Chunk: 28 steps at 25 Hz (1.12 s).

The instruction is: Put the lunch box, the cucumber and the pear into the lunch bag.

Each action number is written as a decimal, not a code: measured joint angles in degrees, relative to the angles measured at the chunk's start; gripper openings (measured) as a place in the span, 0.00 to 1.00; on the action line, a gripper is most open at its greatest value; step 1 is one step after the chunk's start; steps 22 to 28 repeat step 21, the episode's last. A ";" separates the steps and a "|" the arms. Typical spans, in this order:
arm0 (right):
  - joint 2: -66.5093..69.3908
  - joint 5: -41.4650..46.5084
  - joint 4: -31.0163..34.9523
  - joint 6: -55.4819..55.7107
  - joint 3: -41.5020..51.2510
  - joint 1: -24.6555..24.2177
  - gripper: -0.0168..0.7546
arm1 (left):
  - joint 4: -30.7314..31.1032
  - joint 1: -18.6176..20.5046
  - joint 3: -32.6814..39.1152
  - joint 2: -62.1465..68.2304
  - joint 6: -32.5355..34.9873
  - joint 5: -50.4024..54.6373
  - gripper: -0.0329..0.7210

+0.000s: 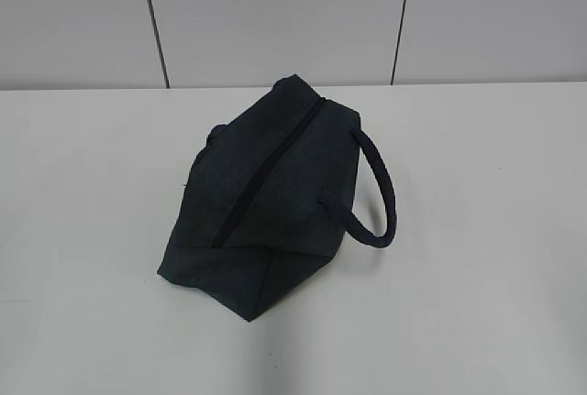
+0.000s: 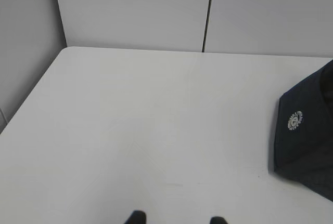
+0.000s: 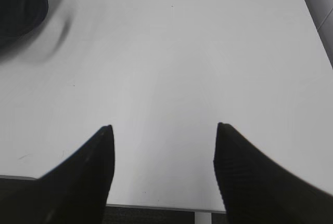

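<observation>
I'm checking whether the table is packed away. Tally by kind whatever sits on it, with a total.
Dark navy fabric lunch bag with rope-like loop handle, zipper shut: 1
Lunch boxes in view: 0
Cucumbers in view: 0
Pears in view: 0
Total on the white table: 1

In the right wrist view the right gripper (image 3: 164,130) shows two broad black fingers (image 3: 78,182), matte, tapering to blunt tips; the inner face of the right-hand finger carries fine ribbing. In the left wrist view the left gripper (image 2: 177,219) shows only two small black rounded fingertips (image 2: 137,216) at the bottom edge. No cables, screws or markings can be made out on either.
</observation>
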 joint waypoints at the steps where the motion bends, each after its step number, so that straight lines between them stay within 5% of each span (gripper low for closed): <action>1: 0.00 0.00 0.00 0.00 0.00 0.00 0.64 | 0.00 0.00 0.00 0.00 0.00 0.00 0.36; 28: 0.00 0.00 0.00 0.11 0.00 0.00 0.64 | 0.00 0.00 0.00 0.00 0.00 0.00 0.36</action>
